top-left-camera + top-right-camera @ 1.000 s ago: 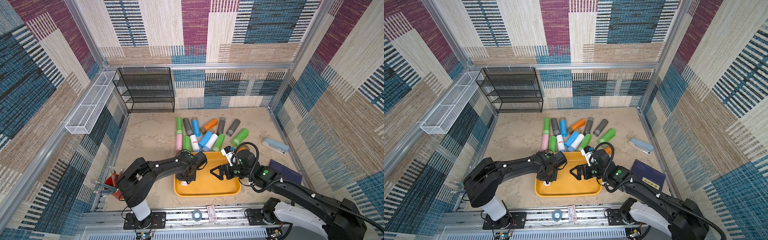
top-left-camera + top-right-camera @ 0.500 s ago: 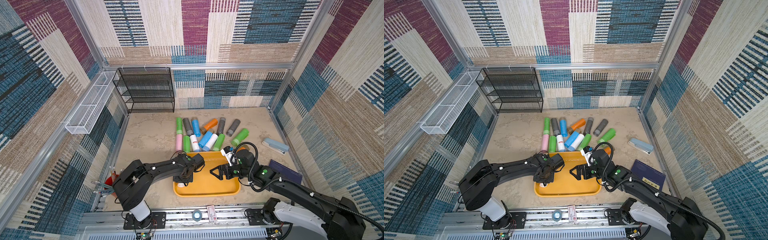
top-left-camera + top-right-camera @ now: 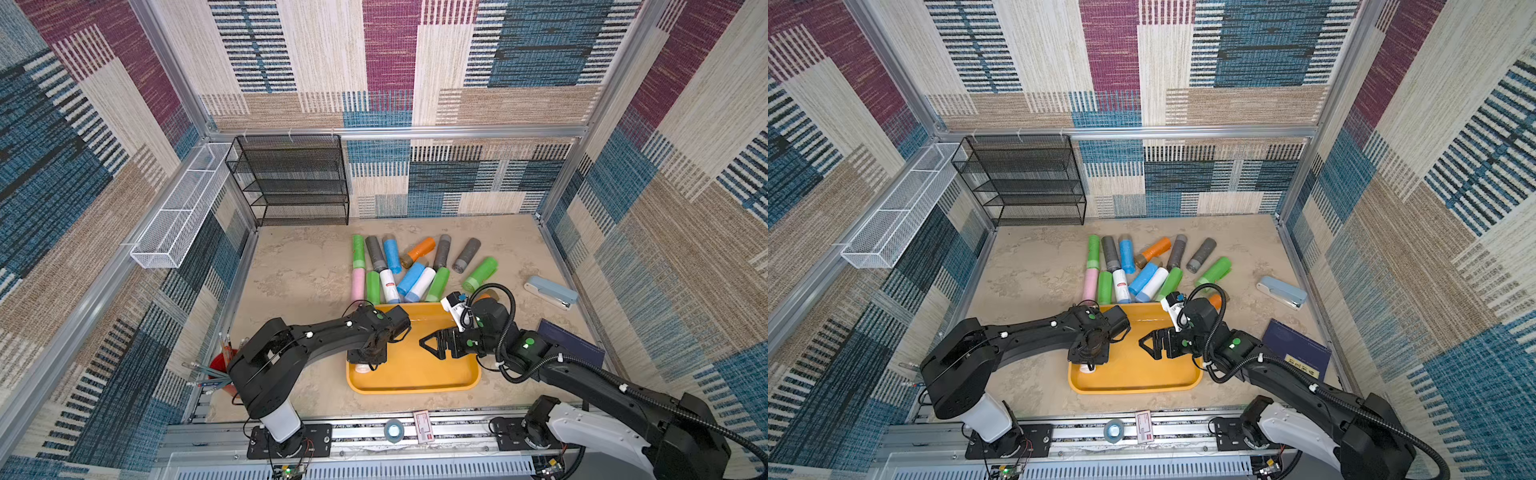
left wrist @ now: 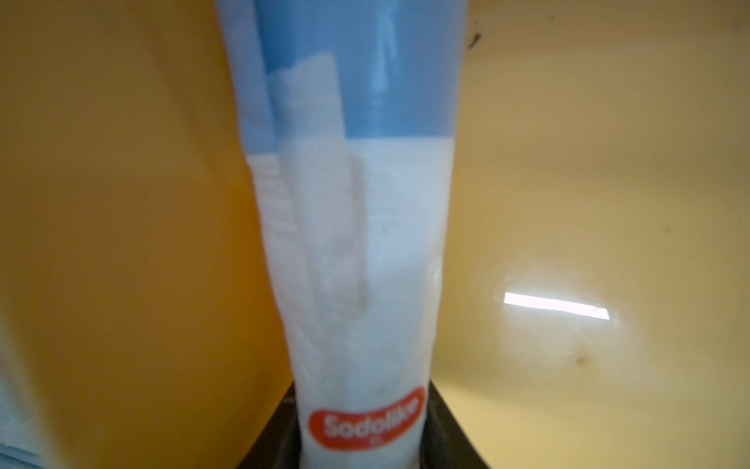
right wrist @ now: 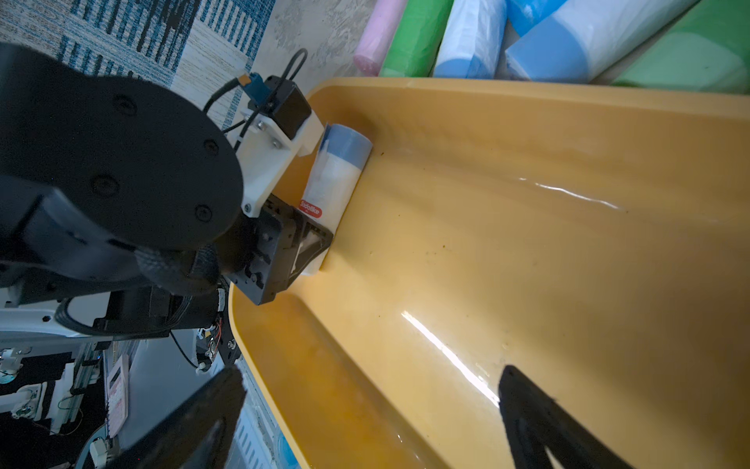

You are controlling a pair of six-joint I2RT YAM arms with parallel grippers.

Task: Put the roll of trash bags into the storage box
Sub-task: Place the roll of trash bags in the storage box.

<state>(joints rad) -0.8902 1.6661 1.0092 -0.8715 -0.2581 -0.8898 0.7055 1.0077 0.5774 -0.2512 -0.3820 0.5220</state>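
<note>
Left jaws flank roll (image 5: 337, 178) inside storage box (image 5: 507, 276).

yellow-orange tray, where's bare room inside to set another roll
Bare: the floor of the shallow yellow-orange plastic tray from middle to right end, partly under the open right gripper. Crowded: its left end, where the white-and-blue trash bag roll lies between the fingers of the left gripper.

storage box (image 5: 527, 251): smooth yellow-orange plastic, glossy, and light glinted off it right under the left gripper (image 4: 363, 440)
roll of trash bags (image 4: 357, 251): thin plastic film, faintly crinkled, soft sheen, between its jaws; red sticker looked slick
floor (image 3: 307, 274): matt, mottled, stone-like
rack (image 3: 291, 178): black metal mesh, matt
</note>
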